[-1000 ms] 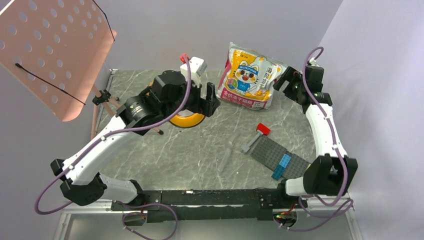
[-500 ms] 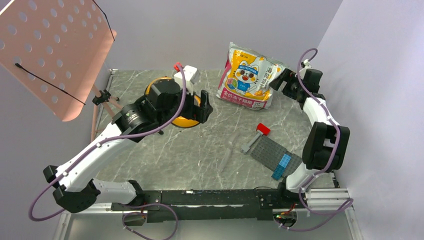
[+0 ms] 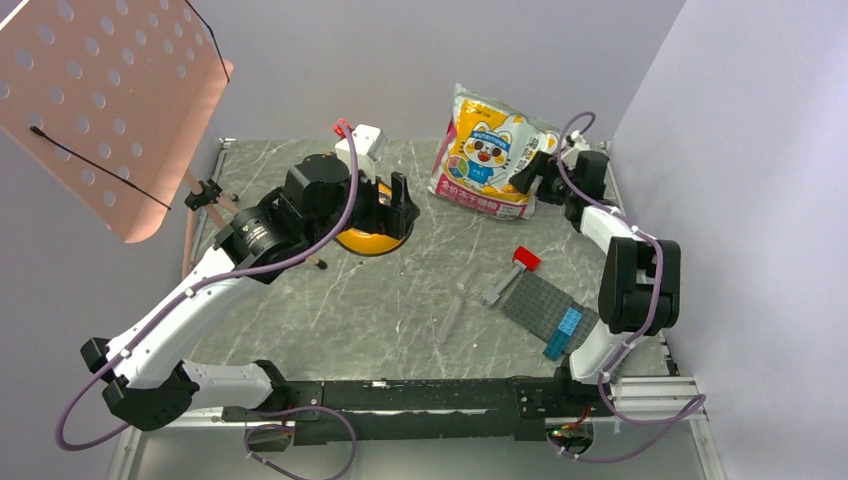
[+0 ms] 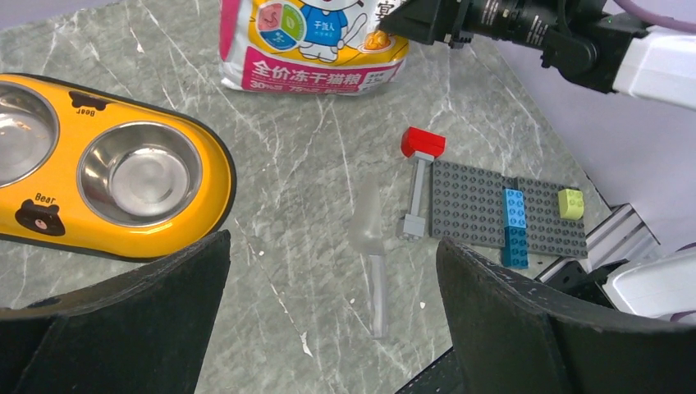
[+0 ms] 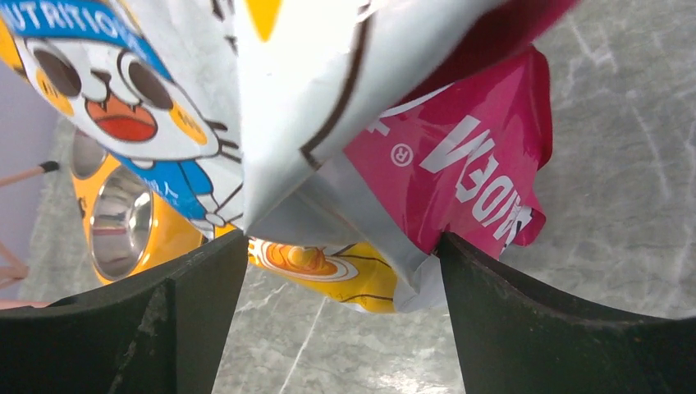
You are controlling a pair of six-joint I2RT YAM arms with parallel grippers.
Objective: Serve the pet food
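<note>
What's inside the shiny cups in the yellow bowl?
Nothing. The fully seen steel cup is empty. The other cup looks empty too, but the picture edge hides part of it.

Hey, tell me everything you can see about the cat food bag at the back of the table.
The bag is a glossy, puffy plastic pouch in white, pink and yellow, printed with a cartoon cat and Chinese lettering. It stands tilted at the far edge of the marble-look table, to the right of the yellow double bowl. Its lower right corner sits between the wide-set jaws of the right gripper; they do not pinch it.
</note>
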